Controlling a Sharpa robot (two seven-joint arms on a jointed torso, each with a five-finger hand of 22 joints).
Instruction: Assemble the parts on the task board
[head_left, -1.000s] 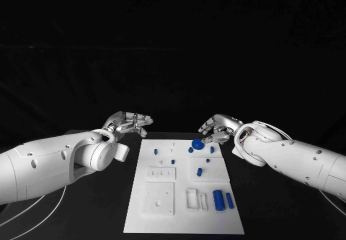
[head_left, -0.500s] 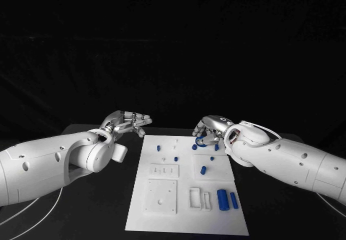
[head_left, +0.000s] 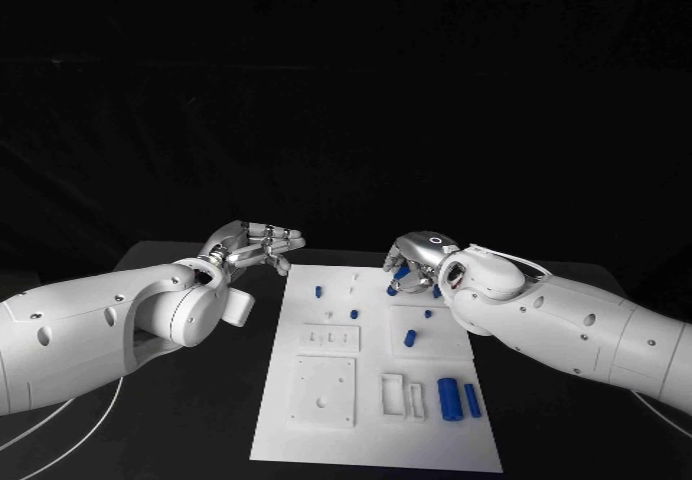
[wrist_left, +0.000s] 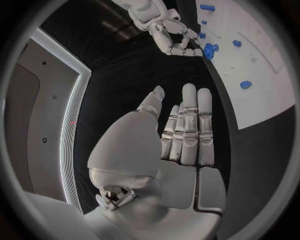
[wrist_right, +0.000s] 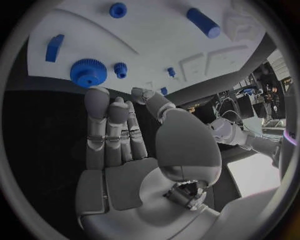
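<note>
Reaching over the far right corner of the white task board (head_left: 368, 420), the right hand (head_left: 413, 262) hangs with its fingers bent and close together, its palm bare in the right wrist view; the fingertips (wrist_right: 97, 96) sit just beside a blue gear (wrist_right: 87, 72) that lies on the board's far edge, and whether they touch it cannot be told. A small toothed blue piece (wrist_right: 120, 69) rests next to the gear. The left hand (head_left: 254, 245) hovers over the black table (head_left: 216, 350) off the board's far left corner, fingers extended side by side, holding nothing. Nearer the robot, two long blue cylinders (head_left: 449, 398) lie side by side on the board's right half, with small blue pegs (head_left: 410, 338) scattered between them and the gear.
</note>
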